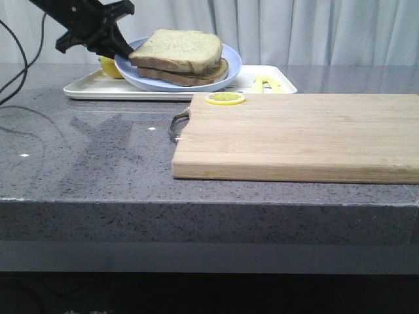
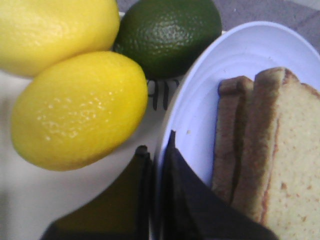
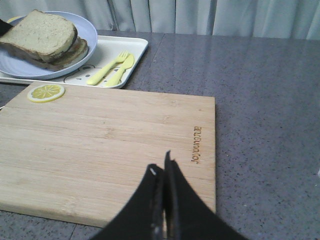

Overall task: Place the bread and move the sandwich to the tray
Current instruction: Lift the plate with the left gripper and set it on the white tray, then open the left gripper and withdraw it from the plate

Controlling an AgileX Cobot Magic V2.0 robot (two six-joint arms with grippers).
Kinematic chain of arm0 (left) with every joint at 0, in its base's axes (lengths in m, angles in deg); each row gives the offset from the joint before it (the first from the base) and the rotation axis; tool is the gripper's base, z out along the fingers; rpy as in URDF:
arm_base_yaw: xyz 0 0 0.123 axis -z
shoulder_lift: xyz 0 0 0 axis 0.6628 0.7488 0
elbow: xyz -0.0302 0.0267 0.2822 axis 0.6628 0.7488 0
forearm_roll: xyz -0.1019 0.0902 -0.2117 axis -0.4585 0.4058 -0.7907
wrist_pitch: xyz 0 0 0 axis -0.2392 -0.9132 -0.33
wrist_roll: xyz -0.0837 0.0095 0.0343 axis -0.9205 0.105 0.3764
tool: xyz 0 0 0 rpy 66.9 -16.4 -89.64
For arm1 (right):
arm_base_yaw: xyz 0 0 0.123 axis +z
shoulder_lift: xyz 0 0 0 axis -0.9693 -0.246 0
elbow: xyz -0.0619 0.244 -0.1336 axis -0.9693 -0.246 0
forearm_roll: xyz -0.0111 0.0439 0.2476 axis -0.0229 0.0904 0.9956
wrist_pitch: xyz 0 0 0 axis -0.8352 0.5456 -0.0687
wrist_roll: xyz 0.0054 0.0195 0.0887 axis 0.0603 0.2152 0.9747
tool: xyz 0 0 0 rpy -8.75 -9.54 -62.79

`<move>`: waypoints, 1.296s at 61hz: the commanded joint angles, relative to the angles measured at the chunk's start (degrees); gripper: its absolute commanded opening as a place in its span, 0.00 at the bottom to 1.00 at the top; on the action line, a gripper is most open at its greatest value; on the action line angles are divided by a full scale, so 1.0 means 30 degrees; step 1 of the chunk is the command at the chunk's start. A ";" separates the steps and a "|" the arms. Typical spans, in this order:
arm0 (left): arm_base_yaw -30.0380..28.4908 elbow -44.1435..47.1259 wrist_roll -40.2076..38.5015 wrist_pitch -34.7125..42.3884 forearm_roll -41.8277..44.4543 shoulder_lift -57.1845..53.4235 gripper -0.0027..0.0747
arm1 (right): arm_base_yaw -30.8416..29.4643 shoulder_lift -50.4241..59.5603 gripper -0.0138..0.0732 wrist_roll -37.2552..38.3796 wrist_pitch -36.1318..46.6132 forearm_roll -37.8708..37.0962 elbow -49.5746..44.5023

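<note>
The left pincer (image 1: 118, 49) is clenched on the light-blue plate (image 1: 230, 62) at its nine o'clock rim, sandwich (image 1: 180, 57) aboard, over the tray (image 1: 82, 88). Next, I judge: lower and release. The right pincer (image 3: 162, 200) hangs clenched, empty.

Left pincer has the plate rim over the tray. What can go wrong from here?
1. The left pincer pinches only the thin rim of the plate; a tilt could slide the sandwich off.
2. The lemons and the lime sit right beside the plate on the tray; setting down may bump them.
3. The plate could land on the fork and spoon.
</note>
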State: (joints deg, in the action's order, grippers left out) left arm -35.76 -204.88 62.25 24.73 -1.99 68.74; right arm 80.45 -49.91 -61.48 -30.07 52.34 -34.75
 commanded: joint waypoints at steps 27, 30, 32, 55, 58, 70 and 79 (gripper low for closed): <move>0.0230 -0.0889 -0.0338 -0.0043 -0.0976 -0.1559 0.18 | -0.0083 -0.0146 0.08 -0.0005 0.1711 -0.0163 0.0453; 0.0230 -0.0889 -0.0338 -0.0043 -0.0976 -0.1559 0.25 | -0.0083 -0.0146 0.08 -0.0005 0.1711 -0.0163 0.0453; 0.0230 -0.0889 -0.0338 -0.0043 -0.0976 -0.1559 0.30 | -0.0083 -0.0146 0.08 -0.0005 0.1711 -0.0163 0.0453; -0.0197 -0.2506 -0.0338 -0.0549 -0.0976 -0.1641 0.59 | -0.0083 -0.0146 0.08 -0.0005 0.1695 -0.0163 0.0372; -0.0238 -0.3438 -0.0338 -0.0942 -0.0976 -0.1641 0.58 | -0.0083 -0.0146 0.08 -0.0005 0.1720 -0.0163 0.0327; -0.0414 -0.6891 -0.0338 -0.2515 -0.0976 -0.1641 0.35 | -0.0083 -0.0146 0.08 -0.0005 0.1785 -0.0163 0.0329; -0.0414 -0.9143 -0.0338 -0.3633 -0.0976 -0.1641 0.01 | -0.0083 -0.0146 0.08 -0.0005 0.1767 -0.0163 0.0329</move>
State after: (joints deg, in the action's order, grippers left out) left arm -37.05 -226.33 61.58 13.38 -2.32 68.23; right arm 80.45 -49.91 -61.39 -29.76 52.34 -35.34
